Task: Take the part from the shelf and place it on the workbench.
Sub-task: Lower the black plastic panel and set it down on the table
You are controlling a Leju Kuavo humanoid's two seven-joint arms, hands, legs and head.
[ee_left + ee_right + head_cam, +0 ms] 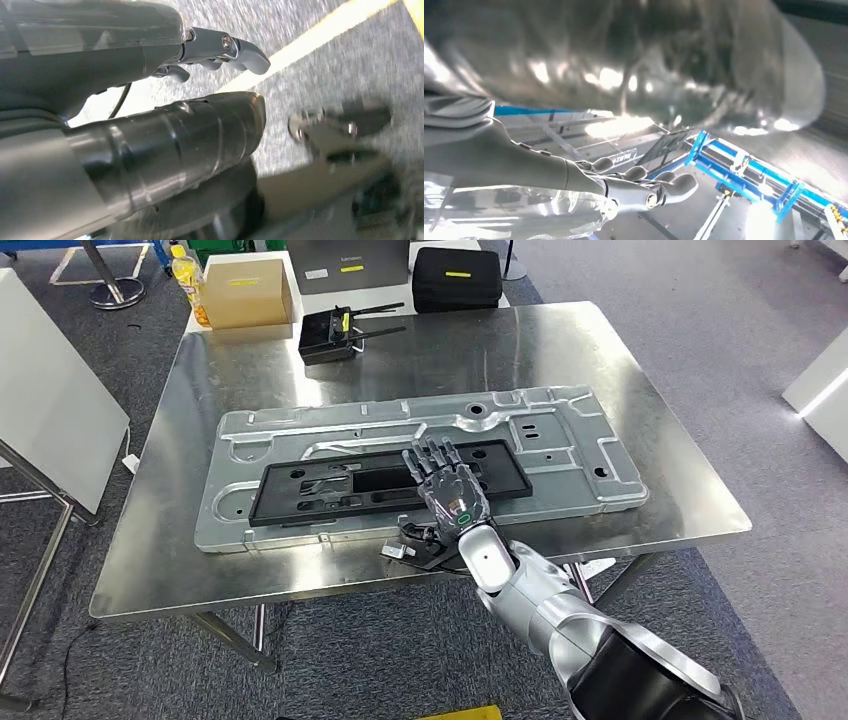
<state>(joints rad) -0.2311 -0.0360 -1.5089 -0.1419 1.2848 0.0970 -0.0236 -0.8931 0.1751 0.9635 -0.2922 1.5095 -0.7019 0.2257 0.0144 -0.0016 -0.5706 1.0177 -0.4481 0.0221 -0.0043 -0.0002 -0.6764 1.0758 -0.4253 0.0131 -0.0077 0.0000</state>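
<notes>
- Workbench (pixel 640 440): bare brushed steel, standing on grey carpet.
- Part (pixel 560 455): large stamped silver panel with a black slotted frame (pixel 300 495) on top, lying flat across the workbench centre.
- Right hand (pixel 448 490): fingers spread apart, hovering over the frame, holding nothing.
- Left hand (pixel 220 50): fingers loosely apart, empty.
- Cardboard box (pixel 245 290): yellow label, unreadable.

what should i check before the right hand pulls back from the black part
1. Black part lies on the silver panel: ok.
2. Panel rests fully on the workbench: ok.
3. Right hand fingers spread, nothing gripped: ok.
4. Hand clear of the part, or touching: cannot tell.
5. Small black piece under the wrist by the panel's near edge, snag risk: cannot tell.
6. Left hand hangs over the floor: ok.
</notes>
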